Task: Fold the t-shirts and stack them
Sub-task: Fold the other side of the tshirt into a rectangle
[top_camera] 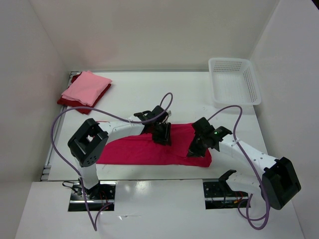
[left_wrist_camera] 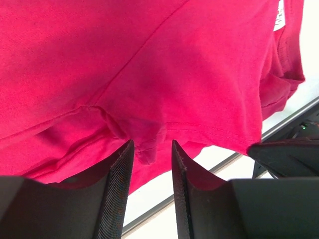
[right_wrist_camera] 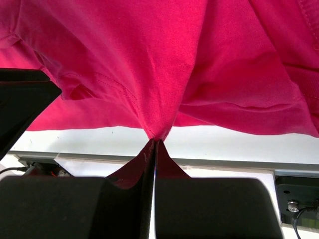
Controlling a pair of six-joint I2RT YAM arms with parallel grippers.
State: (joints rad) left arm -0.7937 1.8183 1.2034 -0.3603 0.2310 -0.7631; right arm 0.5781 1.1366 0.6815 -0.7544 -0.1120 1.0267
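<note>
Two folded t-shirts, pink t-shirt [top_camera: 87,87] on dark red t-shirt [top_camera: 66,101], at bench far-left corner; crimson t-shirt [top_camera: 134,149] along near edge; left gripper [left_wrist_camera: 152,145] jaws apart around a cloth ridge, pinch firmly before lifting; right gripper [right_wrist_camera: 154,142] jaws clamped on its right end, lift both level.

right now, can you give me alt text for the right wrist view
The right hand is pinched shut on a fold of the bright crimson-magenta cloth t-shirt, which fans out above the pinch. A strip of white table shows beneath the cloth.
</note>
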